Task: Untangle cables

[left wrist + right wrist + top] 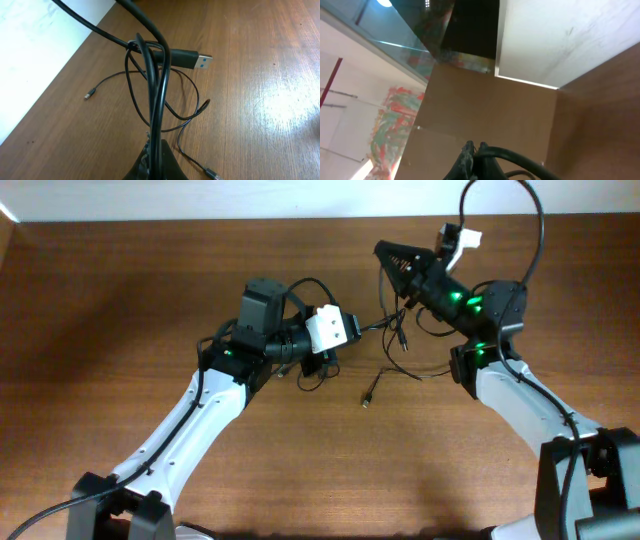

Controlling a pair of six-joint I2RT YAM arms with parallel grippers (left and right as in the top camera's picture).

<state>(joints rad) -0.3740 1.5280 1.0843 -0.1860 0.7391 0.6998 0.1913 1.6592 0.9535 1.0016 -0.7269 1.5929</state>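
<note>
Broadly, the cables (392, 330) are thin, round, matt black cords, limp and looped; seen from overhead they sit just beyond table centre toward 1 o'clock, strung between the two grippers; one small metal-tipped plug (367, 400) lies on the wood at 6 o'clock of the tangle.

Left gripper (152, 150): fingers fully closed on a bundle of several cords, which rises from the tips and crosses over itself; a USB plug (197, 61), rectangular with a black moulded shell, bright metal sleeve and blue insert, lies across the bundle at 1 o'clock of the fingertips.

Right gripper (472, 152): closed, with one black cord pinched at the tips and running off toward 3 o'clock; it is raised at 1 o'clock in the overhead view, its camera angled up off the table.

Table (120, 330): brown wood, straight grain, satin finish with pale glare; a white wall (200, 200) borders its 12 o'clock edge.

Arms (190, 420): white shells, black joints.
</note>
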